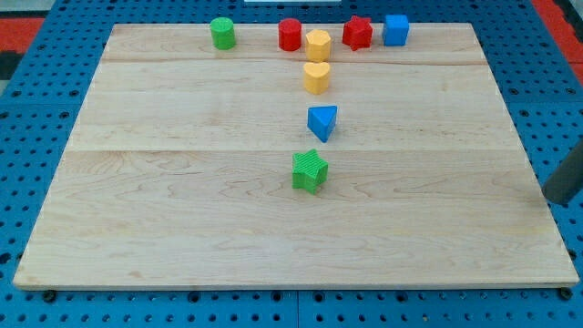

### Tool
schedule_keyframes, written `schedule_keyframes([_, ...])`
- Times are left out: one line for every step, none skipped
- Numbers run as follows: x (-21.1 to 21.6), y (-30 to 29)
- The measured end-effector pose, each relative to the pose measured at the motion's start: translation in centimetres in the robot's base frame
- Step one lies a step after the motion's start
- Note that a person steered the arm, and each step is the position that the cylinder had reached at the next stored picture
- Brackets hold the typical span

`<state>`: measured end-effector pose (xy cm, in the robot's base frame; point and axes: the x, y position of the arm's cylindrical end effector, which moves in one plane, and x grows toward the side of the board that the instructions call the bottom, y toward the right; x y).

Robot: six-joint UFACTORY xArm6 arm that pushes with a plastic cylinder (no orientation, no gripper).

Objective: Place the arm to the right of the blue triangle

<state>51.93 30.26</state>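
The blue triangle (322, 121) lies near the middle of the wooden board (182, 210). The dark rod comes in at the view's right edge. My tip (553, 196) sits just off the board's right edge, far to the right of the blue triangle and a little lower in the view. It touches no block.
A green star (310, 170) lies just below the blue triangle and a yellow heart (316, 77) just above it. Along the top edge stand a green cylinder (222, 34), a red cylinder (290, 35), a yellow block (318, 45), a red star (357, 33) and a blue cube (395, 29).
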Motion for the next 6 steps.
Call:
schedule_keyframes([-1.4,-0.5])
schedule_keyframes([-4.8,-5.4])
schedule_keyframes([-7.5,-14.6])
schedule_keyframes([-9.3,-20.8])
schedule_keyframes([-11.1,-21.1])
schedule_keyframes([-12.0,-22.2])
